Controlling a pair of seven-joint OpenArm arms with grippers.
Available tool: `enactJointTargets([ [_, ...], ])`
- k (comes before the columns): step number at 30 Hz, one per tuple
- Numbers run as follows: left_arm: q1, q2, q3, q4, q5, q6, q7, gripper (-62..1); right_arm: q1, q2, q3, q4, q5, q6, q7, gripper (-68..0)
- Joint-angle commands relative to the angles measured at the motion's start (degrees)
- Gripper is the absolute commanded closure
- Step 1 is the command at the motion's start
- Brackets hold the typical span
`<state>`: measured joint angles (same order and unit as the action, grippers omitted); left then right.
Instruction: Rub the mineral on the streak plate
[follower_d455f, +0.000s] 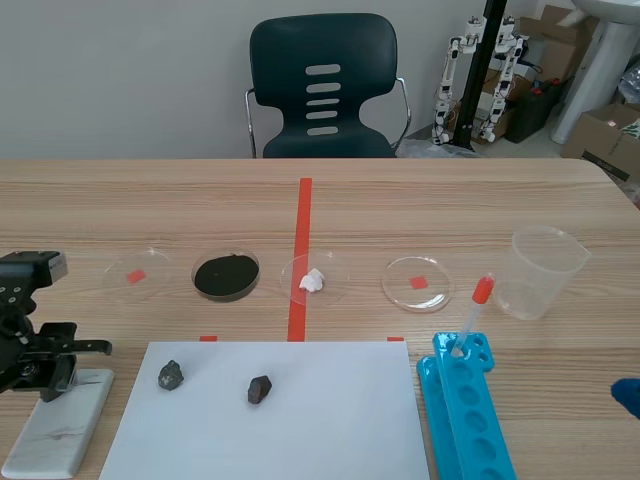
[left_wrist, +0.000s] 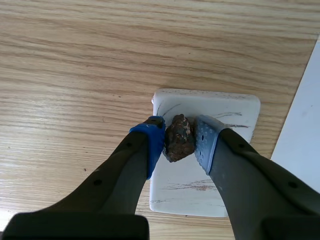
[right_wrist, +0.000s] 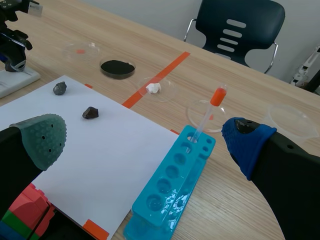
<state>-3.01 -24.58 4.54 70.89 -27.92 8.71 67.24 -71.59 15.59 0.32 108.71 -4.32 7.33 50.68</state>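
On the tabletop (follower_d455f: 450, 200), a large white sheet (follower_d455f: 300, 420) lies at the near middle. The streak plate (left_wrist: 235, 107) sits just beside the sheet's left edge. The left claw (left_wrist: 180, 138) is clenched on the mineral (left_wrist: 179, 142), a brownish lump pinched between its blue pads directly over the plate. Whether the stone touches the plate cannot be told. Faint grey and brownish lines already mark the plate, so the rubbing step seems to be in hand. The next move likely calls for pressing the stone down firmly and dragging it across a bare patch without letting it twist in the pads. The right claw (right_wrist: 145, 140) is released and holds nothing, raised at the right near the rack.

Of the containers, the blue tube rack (follower_d455f: 465, 410) carries a pipette (follower_d455f: 473, 310) with an orange bulb in its far well. What the other wells hold is unclear. The clear beaker (follower_d455f: 540, 270) looks empty. Four clear dishes stand in a row beyond the sheet. The leftmost dish (follower_d455f: 135, 275) and the rightmost dish (follower_d455f: 417, 283) appear empty, one dish (follower_d455f: 226, 275) holds black powder and one dish (follower_d455f: 300, 268) holds a white lump.
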Motion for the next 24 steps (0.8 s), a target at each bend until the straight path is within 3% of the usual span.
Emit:
enactJointTargets([
  [1,0.0,-0.2,0.0,-0.1,-4.1,-2.1,0.2,-11.6,0.2,0.1,0.4,1.2,0.4,0.0,0.9,-67.9],
  [6,0.0,-0.2,0.0,-0.1,-10.1,-5.2,0.1,-11.6,0.2,0.1,0.4,1.2,0.4,0.0,0.9,-67.9],
  [10,0.0,-0.2,0.0,-0.1,-10.1,-5.4,0.1,-11.6,0.2,0.1,0.4,1.2,0.4,0.0,0.9,-67.9],
  [12,0.0,-0.2,0.0,-0.1,-6.9,-4.9,0.2,-11.6,0.2,0.1,0.4,1.2,0.4,0.0,0.9,-67.9],
  [17,0.0,-0.2,0.0,-0.1,2.4,0.5,1.2,-11.6,0.2,0.1,0.4,1.2,0.4,0.0,0.9,-67.9],
  [19,0.0,-0.2,0.0,-0.1,3.8,1.1,1.2,-11.6,0.2,0.1,0.4,1.2,0.4,0.0,0.9,-67.9],
  [24,0.0,-0.2,0.0,-0.1,3.8,1.1,1.2,-11.6,0.2,0.1,0.4,1.2,0.4,0.0,0.9,-67.9],
])
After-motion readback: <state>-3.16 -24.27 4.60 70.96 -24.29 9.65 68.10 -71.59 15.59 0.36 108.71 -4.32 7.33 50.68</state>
